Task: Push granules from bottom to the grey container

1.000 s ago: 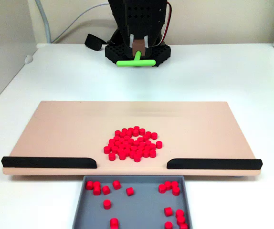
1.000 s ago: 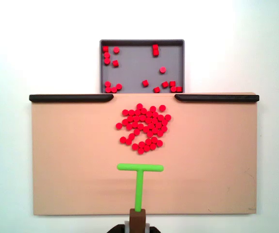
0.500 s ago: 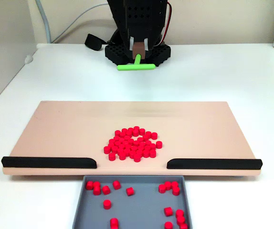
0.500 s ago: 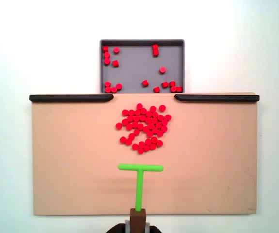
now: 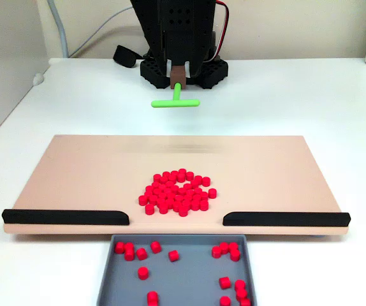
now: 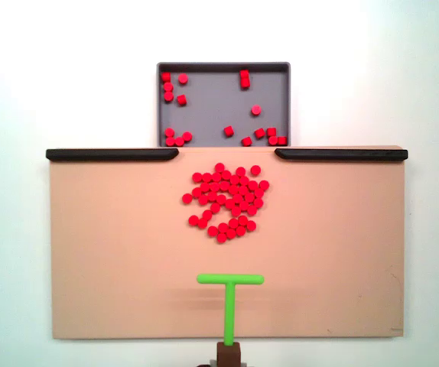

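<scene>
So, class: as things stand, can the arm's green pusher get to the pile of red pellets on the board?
Probably yes. The pusher sits behind the pellets with bare board between them, and nothing blocks the way.

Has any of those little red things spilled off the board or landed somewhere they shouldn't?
Nothing stands out. The small red cylindrical pellets sit clustered on the tan board, the others inside the shallow grey plastic tray. None lie on the white table.
</scene>
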### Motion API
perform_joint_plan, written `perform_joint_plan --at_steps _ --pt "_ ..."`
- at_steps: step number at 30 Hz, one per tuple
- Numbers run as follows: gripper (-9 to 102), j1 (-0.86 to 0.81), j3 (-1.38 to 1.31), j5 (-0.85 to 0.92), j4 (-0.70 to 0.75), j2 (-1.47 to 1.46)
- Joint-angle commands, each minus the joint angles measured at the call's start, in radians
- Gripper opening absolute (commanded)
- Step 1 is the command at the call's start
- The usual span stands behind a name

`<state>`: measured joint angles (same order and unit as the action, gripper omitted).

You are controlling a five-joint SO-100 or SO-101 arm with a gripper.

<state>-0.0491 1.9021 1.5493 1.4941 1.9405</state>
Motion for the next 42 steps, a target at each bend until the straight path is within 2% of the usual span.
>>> perform_joint_plan --at_steps 1,14,26,42 --pt "0 -0.003 0.005 -0.005 -0.009 0.028" --pt "0 -0.003 0.074 0.006 -0.009 0.057" --pt "0 -0.009 0.166 0.017 -0.123 0.069" --pt "0 -0.014 0.213 0.018 -0.166 0.064"
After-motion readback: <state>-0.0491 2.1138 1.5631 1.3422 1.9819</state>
